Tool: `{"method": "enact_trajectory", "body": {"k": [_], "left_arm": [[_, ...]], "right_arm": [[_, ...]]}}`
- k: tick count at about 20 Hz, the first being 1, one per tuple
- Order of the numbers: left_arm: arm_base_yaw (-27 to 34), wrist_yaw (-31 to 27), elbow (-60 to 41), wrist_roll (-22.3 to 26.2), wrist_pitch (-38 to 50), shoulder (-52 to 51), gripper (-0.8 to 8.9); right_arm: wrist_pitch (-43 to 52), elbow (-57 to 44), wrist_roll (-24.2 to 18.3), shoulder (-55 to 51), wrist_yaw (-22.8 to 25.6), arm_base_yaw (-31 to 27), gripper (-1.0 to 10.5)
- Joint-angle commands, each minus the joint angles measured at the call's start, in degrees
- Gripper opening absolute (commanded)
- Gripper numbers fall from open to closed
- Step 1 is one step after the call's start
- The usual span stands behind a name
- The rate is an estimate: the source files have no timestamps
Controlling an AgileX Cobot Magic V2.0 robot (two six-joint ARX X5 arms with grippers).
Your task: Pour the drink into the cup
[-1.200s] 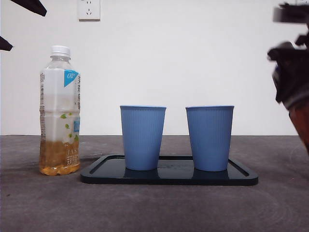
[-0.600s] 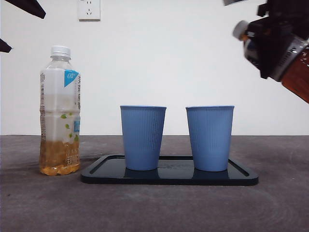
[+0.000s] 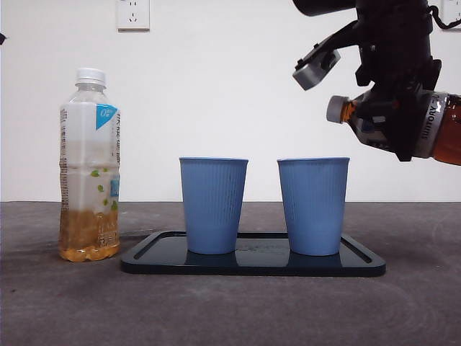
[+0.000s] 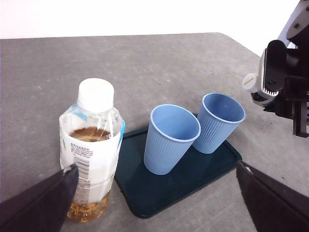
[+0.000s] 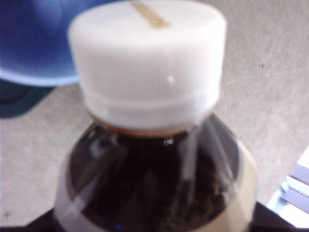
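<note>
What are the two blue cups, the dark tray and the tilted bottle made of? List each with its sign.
Blue cups: likely paper or thin plastic; matte, fine vertical ribbing.
Dark tray: probably glossy plastic; it mirrors the cups' bases.
Tilted bottle, held by the right claw: clear thin plastic, since dark drink shows through; its white cap is ridged plastic.
</note>
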Motion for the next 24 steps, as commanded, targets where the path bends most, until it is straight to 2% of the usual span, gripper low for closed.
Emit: {"method": "enact_trajectory", "body": {"k": [1,2,7,13,20,24], "left_arm": [[-0.5,-0.1,1.0,1.1,0.5,-0.1,5.27],[-0.5,-0.1,1.0,1.1,0.5,-0.1,5.27],[-0.5,-0.1,1.0,1.1,0.5,-0.1,5.27],[-0.5,-0.1,1.0,1.1,0.5,-0.1,5.27],[-1.7,-0.1,1.0,1.1,0.5,-0.5,5.27],[-2.0,-0.1,1.0,1.1,0.5,-0.5,5.27]], "right_arm": [[-0.4,2.1,-2.0,0.4,3.6,0.9,1.3],[-0.6,2.1,-2.3,0.4,5.3,0.9,1.3],[-1.0,2.1,-3.8,0.5,6.6,1.2,1.3],[-1.1,2.1,-7.1,1.6,11.0,2.8,1.3],[-1.5,2.1,-8.3,4.3,15.2,4.0,1.3],[-1.6,2.1,-8.7,4.8,15.4,4.0,1.3]]}}
